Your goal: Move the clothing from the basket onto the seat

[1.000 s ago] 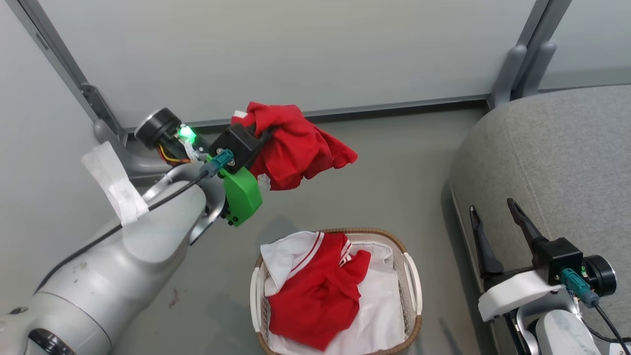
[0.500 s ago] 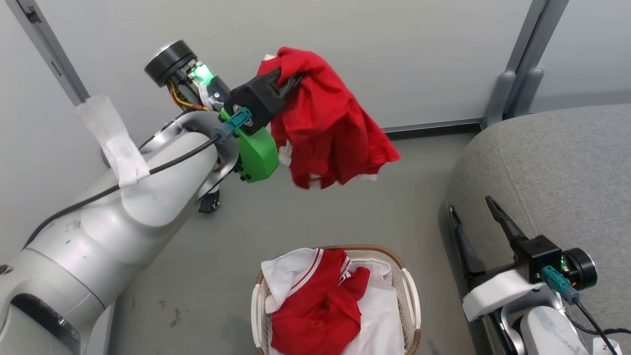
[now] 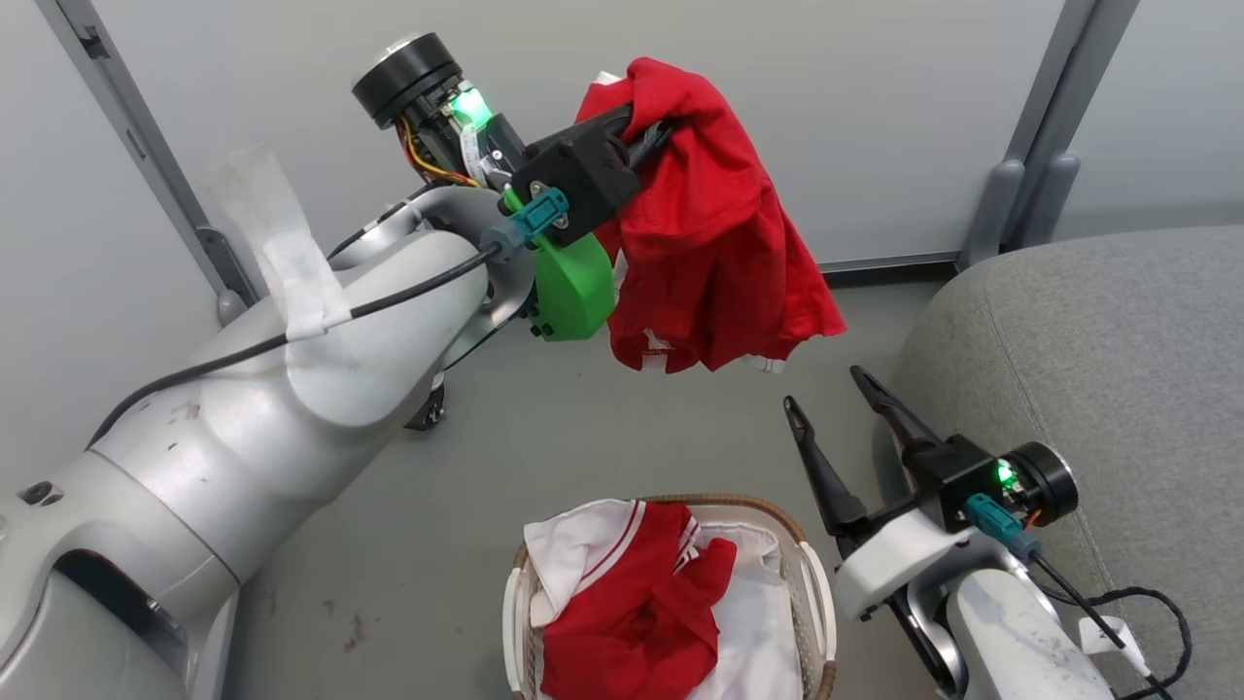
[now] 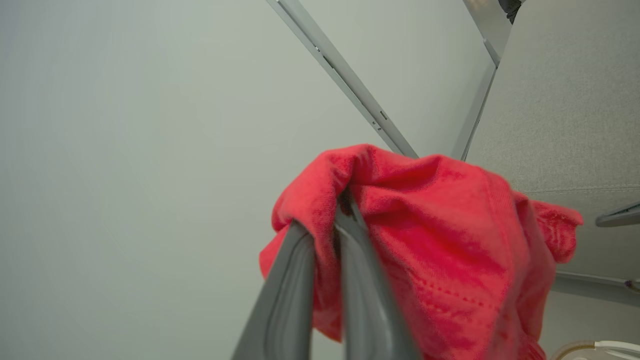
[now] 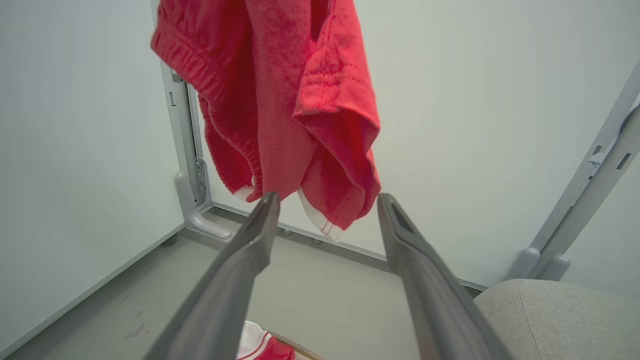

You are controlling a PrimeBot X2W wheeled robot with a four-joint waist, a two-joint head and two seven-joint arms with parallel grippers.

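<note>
My left gripper [image 3: 649, 136] is shut on a red garment [image 3: 714, 233] and holds it high above the floor, where it hangs in folds with white trim at its lower hem. In the left wrist view the two fingers [image 4: 320, 235] pinch the red fabric [image 4: 450, 240] at its top. The basket [image 3: 814, 593] stands on the floor at the bottom centre, holding a second garment [image 3: 632, 608] in red with white panels and striped trim. My right gripper [image 3: 831, 389] is open just below the hanging garment [image 5: 290, 100], left of the grey seat [image 3: 1098, 369].
Pale wall panels with grey frame posts [image 3: 1030, 185] close off the back. A white liner [image 3: 753, 632] lies in the basket under the clothing. Bare grey floor [image 3: 603, 437] lies between basket and wall. A black cable [image 3: 1147, 622] trails over the seat by my right arm.
My left arm has lifted the red garment higher and carried it right, toward the seat. My right gripper, still open, has moved left and up under the garment. The camera view has also shifted.
</note>
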